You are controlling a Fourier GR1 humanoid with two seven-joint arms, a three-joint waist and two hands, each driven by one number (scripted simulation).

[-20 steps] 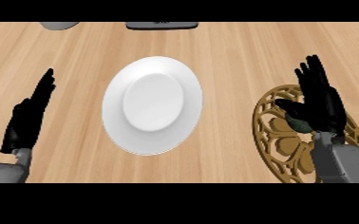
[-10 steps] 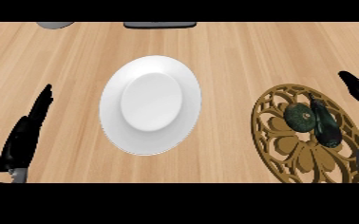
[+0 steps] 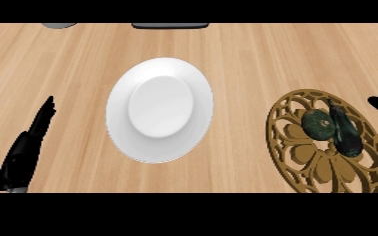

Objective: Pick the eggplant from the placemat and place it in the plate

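Sitting on the round gold openwork placemat [image 3: 294, 150] at the counter's [image 3: 244, 55] right edge: the dark green eggplant [image 3: 343, 130], uncovered. White oval plate [image 3: 159, 110] mid-counter, bare wood all round it. Left robot hand [image 3: 28, 147] near the left edge, fingers straight, holding nothing. Right robot hand [image 3: 373, 101]: only a black sliver at the right edge, can't tell its state. Placemat cut off at right and bottom.

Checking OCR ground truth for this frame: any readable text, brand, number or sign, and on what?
None readable. No lettering shows on the white plate, the gold placemat, the eggplant or the wooden counter. The grey item and the black item cut off at the top edge show no marks either.
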